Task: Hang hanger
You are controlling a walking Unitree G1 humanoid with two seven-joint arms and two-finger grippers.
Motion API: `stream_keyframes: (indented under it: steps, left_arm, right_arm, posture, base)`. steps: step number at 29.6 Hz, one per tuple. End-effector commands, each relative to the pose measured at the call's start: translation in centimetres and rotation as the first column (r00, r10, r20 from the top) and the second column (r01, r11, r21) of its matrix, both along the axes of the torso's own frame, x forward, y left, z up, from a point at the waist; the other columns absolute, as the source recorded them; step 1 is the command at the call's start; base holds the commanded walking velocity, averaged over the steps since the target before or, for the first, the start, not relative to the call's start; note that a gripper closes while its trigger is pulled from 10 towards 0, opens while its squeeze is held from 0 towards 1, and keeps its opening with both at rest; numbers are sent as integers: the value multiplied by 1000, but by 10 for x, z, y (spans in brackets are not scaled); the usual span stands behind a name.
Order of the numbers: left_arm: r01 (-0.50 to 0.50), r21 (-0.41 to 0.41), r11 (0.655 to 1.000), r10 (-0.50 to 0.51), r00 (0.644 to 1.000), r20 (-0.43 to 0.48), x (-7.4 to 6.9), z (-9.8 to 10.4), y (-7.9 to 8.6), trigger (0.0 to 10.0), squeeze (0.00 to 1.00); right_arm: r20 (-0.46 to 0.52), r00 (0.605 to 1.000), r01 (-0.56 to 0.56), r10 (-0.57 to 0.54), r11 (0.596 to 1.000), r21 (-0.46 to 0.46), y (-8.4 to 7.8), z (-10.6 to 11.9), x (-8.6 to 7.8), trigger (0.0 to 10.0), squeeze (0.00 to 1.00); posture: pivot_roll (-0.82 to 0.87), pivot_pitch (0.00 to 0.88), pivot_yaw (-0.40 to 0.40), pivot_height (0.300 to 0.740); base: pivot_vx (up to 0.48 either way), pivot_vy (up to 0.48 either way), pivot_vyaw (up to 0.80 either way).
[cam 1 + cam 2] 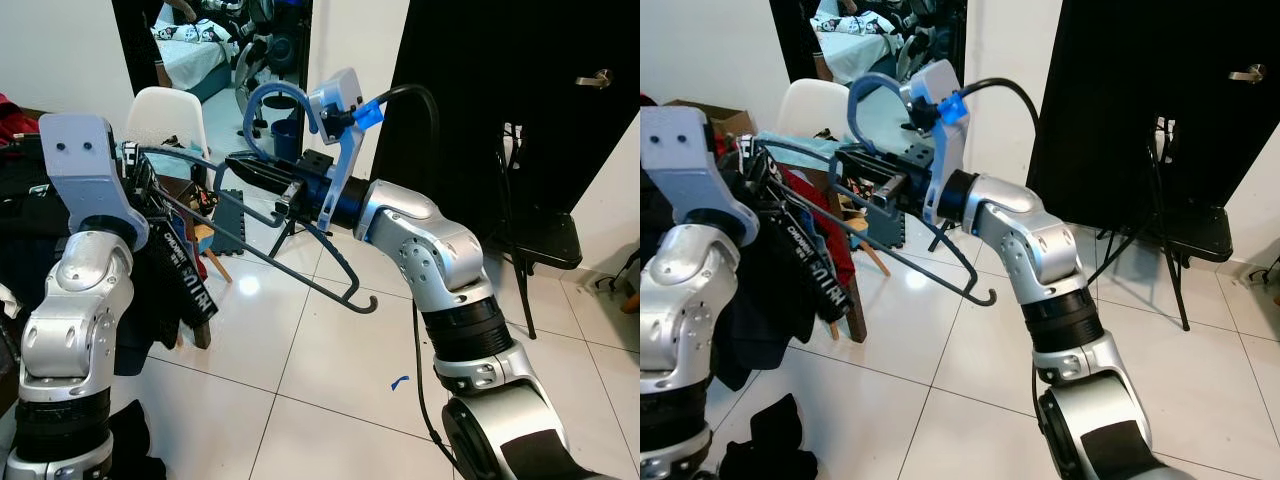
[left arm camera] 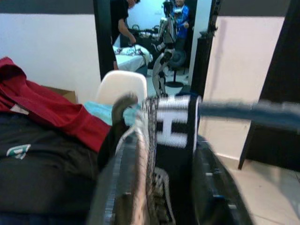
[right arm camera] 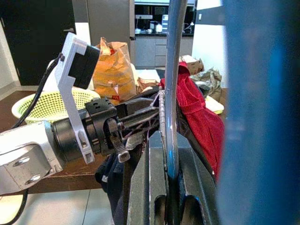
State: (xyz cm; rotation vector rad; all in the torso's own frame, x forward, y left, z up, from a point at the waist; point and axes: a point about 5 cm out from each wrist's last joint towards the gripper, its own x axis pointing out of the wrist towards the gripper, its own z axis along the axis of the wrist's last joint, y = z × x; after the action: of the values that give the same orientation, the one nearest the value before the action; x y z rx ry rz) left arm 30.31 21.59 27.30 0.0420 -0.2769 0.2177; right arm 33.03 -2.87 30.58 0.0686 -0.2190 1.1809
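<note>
Dark grey plastic, the hanger [image 1: 290, 262] is pinched between the pressed fingers of the right gripper [image 1: 262, 178], its long axis slanting down from the left gripper [image 1: 768, 160] toward the floor, hook end uppermost. The left gripper sits at the clothes rack's [image 1: 790, 205] crowded garments [image 1: 800, 270], its fingers closed on a black garment with white lettering.

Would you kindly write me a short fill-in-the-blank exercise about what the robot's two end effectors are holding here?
1. The right end effector is shut on a grey ____.
2. The chair behind the left arm is ____ in colour.
3. The left end effector grips a black garment with ____ lettering.
4. The hanger has its hook end pointing towards the ____.

Missing words: hanger; white; white; ceiling
</note>
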Motion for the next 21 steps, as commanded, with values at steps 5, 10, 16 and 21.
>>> stream_keyframes:
  steps: [5,10,16,21]
  left_arm:
    - [42,40,998,-38,993,-110,2,-13,-7,10000,0]
    - [43,50,998,-36,990,-135,2,-16,-9,10000,0]
    - [19,54,998,-11,989,-148,2,-18,-6,10000,0]
    - [-3,50,999,9,992,-129,2,-14,-1,0,0]
  right_arm:
    - [37,999,2,-3,999,39,-1,14,-1,10000,0]
    - [39,999,2,-4,999,44,-1,15,0,10000,0]
    - [44,999,-2,0,999,52,-1,18,-1,10000,0]
    - [47,999,-8,6,998,57,-1,19,-2,10000,0]
  posture:
    - [-4,0,-55,740]
    - [-3,0,-54,740]
    - [-5,0,-51,740]
    - [-11,0,-46,740]
  base:
    - [0,0,0]
    - [0,0,0]
    - [0,0,0]
    - [0,0,0]
